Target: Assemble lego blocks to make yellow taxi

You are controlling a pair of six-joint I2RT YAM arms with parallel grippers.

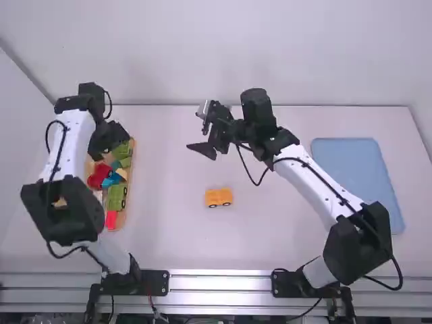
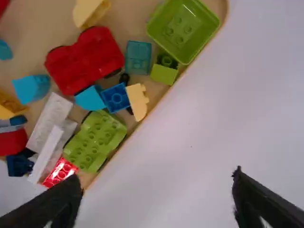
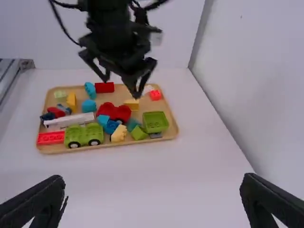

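Note:
A yellow-orange block piece on dark wheels (image 1: 219, 197) stands on the table in front of the arm bases. My left gripper (image 1: 108, 142) hangs over the wooden tray (image 1: 129, 202); my right gripper (image 1: 208, 138) is above the mid-table, beyond the wheeled piece. In the left wrist view, the left gripper (image 2: 154, 199) is open and holds nothing; pale yellow blocks (image 2: 137, 101) lie beside blue ones in the tray. The right gripper (image 3: 154, 202) is also open and empty, facing the tray, where a yellow block (image 3: 118, 134) lies near its near edge.
The tray also holds a red wheeled base (image 2: 84, 59), a green wheeled base (image 2: 95, 141), a green box-like piece (image 2: 184, 29) and a white block (image 2: 50, 121). A blue tray (image 1: 358, 179) lies at the right. A wall (image 1: 216, 54) rises behind the table.

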